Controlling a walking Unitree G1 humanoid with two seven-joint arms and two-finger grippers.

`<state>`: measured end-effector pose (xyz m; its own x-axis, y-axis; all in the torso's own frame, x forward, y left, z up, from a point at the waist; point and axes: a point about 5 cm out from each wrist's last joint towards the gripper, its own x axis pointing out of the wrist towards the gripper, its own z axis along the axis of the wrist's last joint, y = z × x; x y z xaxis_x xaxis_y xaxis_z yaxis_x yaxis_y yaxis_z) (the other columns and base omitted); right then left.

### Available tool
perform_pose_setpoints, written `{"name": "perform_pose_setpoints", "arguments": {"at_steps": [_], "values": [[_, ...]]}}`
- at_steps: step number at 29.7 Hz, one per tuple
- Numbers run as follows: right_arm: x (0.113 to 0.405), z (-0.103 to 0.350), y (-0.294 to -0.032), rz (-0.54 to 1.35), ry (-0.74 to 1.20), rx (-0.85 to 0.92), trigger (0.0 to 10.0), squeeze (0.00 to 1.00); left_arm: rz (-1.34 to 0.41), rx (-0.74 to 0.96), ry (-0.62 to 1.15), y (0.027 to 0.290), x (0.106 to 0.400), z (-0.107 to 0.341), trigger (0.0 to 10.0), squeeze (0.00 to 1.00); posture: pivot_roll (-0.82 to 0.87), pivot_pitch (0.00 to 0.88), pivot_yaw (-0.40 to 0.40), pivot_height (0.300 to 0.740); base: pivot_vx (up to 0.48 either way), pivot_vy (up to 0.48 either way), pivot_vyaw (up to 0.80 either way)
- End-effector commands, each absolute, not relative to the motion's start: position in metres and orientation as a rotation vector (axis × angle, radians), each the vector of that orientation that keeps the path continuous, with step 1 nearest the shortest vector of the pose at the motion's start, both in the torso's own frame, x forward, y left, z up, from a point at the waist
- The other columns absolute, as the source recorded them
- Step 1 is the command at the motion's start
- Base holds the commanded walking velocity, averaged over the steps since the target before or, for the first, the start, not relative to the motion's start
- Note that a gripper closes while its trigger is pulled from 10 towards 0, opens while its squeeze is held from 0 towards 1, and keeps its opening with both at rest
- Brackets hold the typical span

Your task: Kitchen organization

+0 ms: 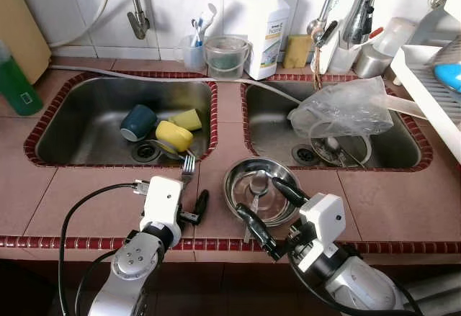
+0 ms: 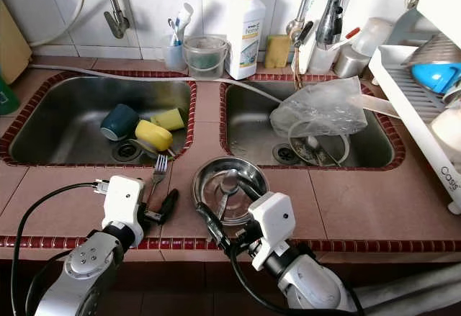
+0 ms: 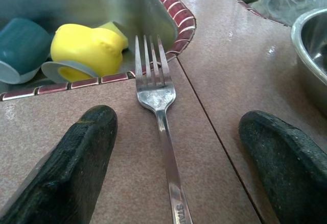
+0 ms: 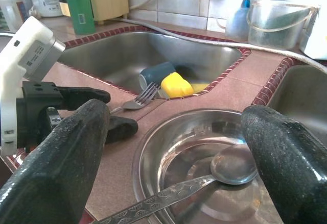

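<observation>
Both grippers, left gripper point(image 1: 189, 204) and right gripper point(image 1: 263, 208), spread wide and gripping nothing, straddling fork point(image 3: 158, 109) on counter point(image 1: 403, 201) and bowl point(image 1: 241, 179) with spoon point(image 4: 204, 178); cups point(image 1: 155, 129) in sink point(image 1: 86, 122), so tidying apparently barely begun.

Both eye views look steeply down from the head onto the counter point(image 1: 360, 201), sinks across mid-frame, arms at the bottom edge. The left wrist camera sits low and very close, facing the fork point(image 3: 156, 101) and left sink. The right wrist camera, equally low, faces the bowl point(image 4: 168, 147), sharing fork and sink.
</observation>
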<state>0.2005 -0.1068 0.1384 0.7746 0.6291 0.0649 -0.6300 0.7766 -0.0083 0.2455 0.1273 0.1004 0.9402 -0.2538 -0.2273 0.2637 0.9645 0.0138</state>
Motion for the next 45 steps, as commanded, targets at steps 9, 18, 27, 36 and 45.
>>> {"name": "perform_pose_setpoints", "arguments": {"at_steps": [9,18,27,36,45], "values": [[0.1996,0.1440,-0.1081,0.682,-0.075,0.013,10.0,0.00,-0.171,-0.025,0.390,0.1449,0.2414,0.0764,9.7,0.00,-0.06,0.131,-0.023,0.740,0.000,0.000,0.00],[0.2021,0.1451,-0.1090,0.680,-0.078,0.006,10.0,0.00,-0.237,-0.011,0.389,0.1448,0.2355,0.0748,0.0,0.00,-0.05,0.138,-0.028,0.740,0.000,0.000,0.00],[0.2032,0.1460,-0.1104,0.679,-0.080,0.000,10.0,0.00,-0.260,0.011,0.384,0.1446,0.2352,0.0756,0.0,0.00,-0.05,0.141,-0.028,0.740,0.000,0.000,0.00],[0.2046,0.1471,-0.1106,0.678,-0.088,-0.004,10.0,0.00,-0.266,0.024,0.381,0.1446,0.2371,0.0775,0.0,0.00,-0.05,0.137,-0.027,0.740,0.000,0.000,0.00],[0.2057,0.1475,-0.1108,0.679,-0.093,-0.009,10.0,0.00,-0.271,0.018,0.373,0.1433,0.2387,0.0792,0.0,0.00,-0.05,0.134,-0.028,0.740,0.000,0.000,0.00]]}}
